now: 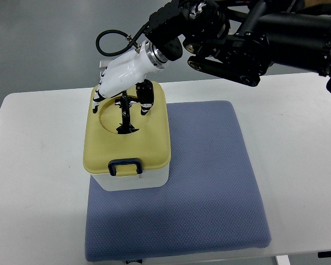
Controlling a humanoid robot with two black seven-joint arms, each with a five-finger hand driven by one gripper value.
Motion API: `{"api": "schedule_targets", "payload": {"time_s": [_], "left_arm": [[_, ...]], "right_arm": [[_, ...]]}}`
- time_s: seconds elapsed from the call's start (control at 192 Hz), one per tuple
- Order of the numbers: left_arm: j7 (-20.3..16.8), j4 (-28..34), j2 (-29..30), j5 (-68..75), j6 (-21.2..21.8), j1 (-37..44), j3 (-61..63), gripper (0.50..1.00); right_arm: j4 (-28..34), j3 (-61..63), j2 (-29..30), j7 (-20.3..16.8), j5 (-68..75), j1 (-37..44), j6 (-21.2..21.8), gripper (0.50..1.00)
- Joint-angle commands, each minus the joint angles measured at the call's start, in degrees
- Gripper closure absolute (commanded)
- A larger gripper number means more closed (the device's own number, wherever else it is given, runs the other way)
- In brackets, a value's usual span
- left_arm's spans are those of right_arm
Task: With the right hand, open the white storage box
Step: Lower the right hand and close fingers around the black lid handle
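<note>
**Robot hand on the yellow lid**

A white plastic storage box with a soft yellow lid stands on the left part of a blue padded cloth mat; the mat lies on a white desk; the lid is on the box and looks closed; a small dark blue clasp sits at the front edge of the lid, on the side near the camera.

The right hand comes in from the right on a big black arm; the hand has a shiny white shell and thin black and white fingers; the fingers point down onto the top of the lid, over a round dip in it; the fingertips seem to touch the lid, and the lid's black handle reaches to the front rim of the dip; the fingers are a little spread and hold nothing; a black cable loops above the wrist.

The hand is at the back part of the lid, well apart from the clasp.
</note>
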Motion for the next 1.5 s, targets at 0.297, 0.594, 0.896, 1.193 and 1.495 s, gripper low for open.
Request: {"api": "schedule_targets", "payload": {"time_s": [0.297,0.594,0.896,1.193,1.495], "left_arm": [[0.0,0.0,0.0,0.0,0.0,0.0,0.0,0.500],[-0.1,0.1,0.0,0.0,0.0,0.0,0.0,0.500],[-0.1,0.1,0.0,0.0,0.1,0.0,0.0,0.500],[0.0,0.1,0.0,0.0,0.1,0.0,0.0,0.500],[0.0,1.1,0.0,0.0,0.1,0.0,0.0,0.500]], "right_arm": [[0.6,-1.2,0.0,0.0,-2.0,0.0,-1.7,0.675],[1.2,-1.8,0.0,0.0,-2.1,0.2,-1.9,0.709],[2.1,-2.0,0.0,0.0,-2.8,0.4,-2.2,0.775],[2.1,-3.2,0.0,0.0,-3.0,0.4,-3.1,0.879],[2.1,-3.8,0.0,0.0,-3.1,0.4,-3.5,0.967]]}}
